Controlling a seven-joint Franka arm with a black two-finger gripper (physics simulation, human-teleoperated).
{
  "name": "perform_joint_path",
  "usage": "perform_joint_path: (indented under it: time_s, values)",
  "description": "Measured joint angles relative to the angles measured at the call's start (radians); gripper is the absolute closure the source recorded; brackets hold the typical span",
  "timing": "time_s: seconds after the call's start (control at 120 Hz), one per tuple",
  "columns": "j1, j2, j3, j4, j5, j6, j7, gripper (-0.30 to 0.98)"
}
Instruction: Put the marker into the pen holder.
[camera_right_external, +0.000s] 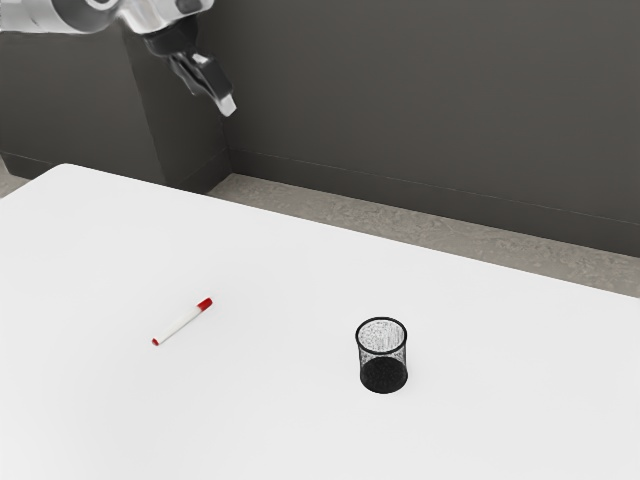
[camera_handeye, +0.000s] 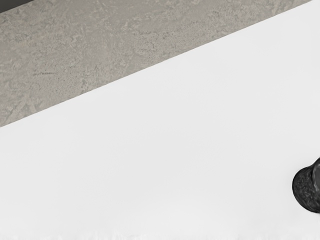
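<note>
Well below the gripper (camera_right_external: 226, 104), the marker (camera_right_external: 182, 323) lies on the table (camera_right_external: 270, 420).

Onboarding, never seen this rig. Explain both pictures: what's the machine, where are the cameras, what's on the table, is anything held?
It's a simulated Franka robot arm with a black claw. The exterior view is from a camera at the arm's side; the arm enters at its upper left. The wrist view is from a camera on the arm's hand, looking at the white table, the floor and part of the pen holder.

On the table lies a white marker with red ends. Apart from it, the black mesh pen holder stands upright. The claw is up off the table, with nothing visible in it.
</note>
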Motion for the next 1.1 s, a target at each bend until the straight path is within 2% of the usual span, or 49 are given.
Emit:
perform_joint_path:
  time_s: [0.125,0.317,0.467,0.625,0.867,1.1]
  values:
    - [-0.1,-0.054,-0.009,-0.038,0.06,-0.125,-0.13,0.02]
    - [0.099,-0.036,-0.004,-0.25,0.087,-0.184,-0.288,0.01]
    - [0.128,-0.011,-0.003,-0.475,0.094,-0.033,-0.368,0.0]
    - [0.115,0.021,-0.003,-0.604,0.094,0.156,-0.405,0.0]
    - [0.122,0.121,-0.003,-0.63,0.084,0.332,-0.401,0.0]
    - [0.196,0.219,-0.003,-0.621,0.017,0.426,-0.323,0.0]
